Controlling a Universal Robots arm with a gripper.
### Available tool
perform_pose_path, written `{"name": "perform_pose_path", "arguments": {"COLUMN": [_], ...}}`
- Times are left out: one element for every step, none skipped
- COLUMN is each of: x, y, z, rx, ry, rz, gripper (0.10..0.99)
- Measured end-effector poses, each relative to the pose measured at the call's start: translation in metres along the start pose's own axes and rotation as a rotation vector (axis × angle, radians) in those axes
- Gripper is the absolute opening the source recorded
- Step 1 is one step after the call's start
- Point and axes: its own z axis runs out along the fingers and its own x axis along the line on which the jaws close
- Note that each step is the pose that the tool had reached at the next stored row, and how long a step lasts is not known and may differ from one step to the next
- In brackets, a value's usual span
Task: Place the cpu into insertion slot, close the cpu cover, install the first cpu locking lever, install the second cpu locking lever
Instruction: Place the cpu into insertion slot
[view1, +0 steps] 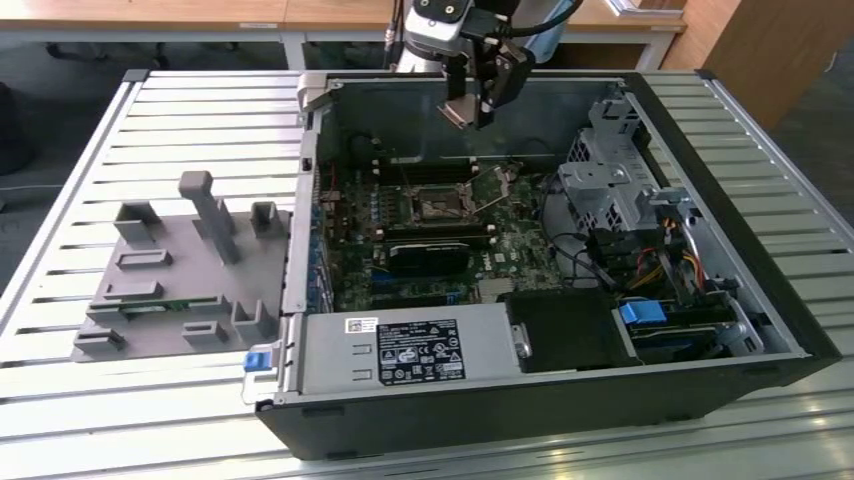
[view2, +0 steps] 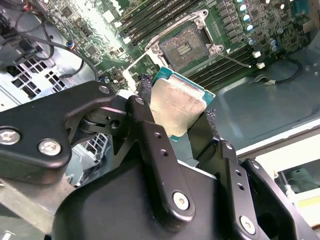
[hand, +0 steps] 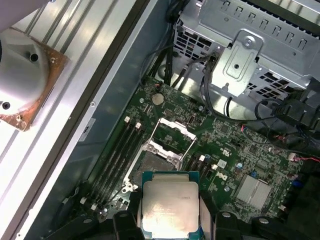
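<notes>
Gripper (view2: 176, 104) clenched on the cpu (view2: 175, 112), edges pinched; the bare insertion slot (view2: 184, 46) lies straight beyond its fingertips, well apart.

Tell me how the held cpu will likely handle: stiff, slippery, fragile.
The cpu is probably stiff: its flat metal top shows no bend though the gripper pinches two opposite edges. The smooth metal looks slippery, so it might twist in that grip. Thin and small, it is likely light, and its green rim may chip.
</notes>
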Motion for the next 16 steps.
{"name": "perform_pose_path", "arguments": {"x": [0.0000,0.0000,0.0000,0.0000,0.0000,0.0000,0.0000,0.0000,0.0000,0.0000,0.0000,0.0000,0.0000,0.0000,0.0000,0.0000], "y": [0.0000,0.0000,0.0000,0.0000,0.0000,0.0000,0.0000,0.0000,0.0000,0.0000,0.0000,0.0000,-0.0001,-0.0001,-0.0001,-0.0001], "z": [0.0000,0.0001,0.0001,0.0002,0.0002,0.0002,0.0003,0.0003,0.0004,0.0004,0.0004,0.0005,0.0005,0.0005,0.0006,0.0006], "rx": [0.000,0.000,-0.001,-0.001,-0.001,-0.001,-0.001,-0.001,-0.002,-0.002,-0.002,-0.002,-0.002,-0.002,-0.002,-0.003], "ry": [-0.0008,-0.0015,-0.0023,-0.0031,-0.0039,-0.0046,-0.0054,-0.0061,-0.0068,-0.0076,-0.0084,-0.0091,-0.0097,-0.0105,-0.0112,-0.0120], "rz": [0.009,0.018,0.026,0.035,0.044,0.052,0.060,0.068,0.077,0.085,0.094,0.101,0.109,0.117,0.125,0.133], "gripper": [0.541,0.541,0.541,0.541,0.541,0.541,0.541,0.541,0.541,0.541,0.541,0.541,0.541,0.541,0.541,0.541]}}
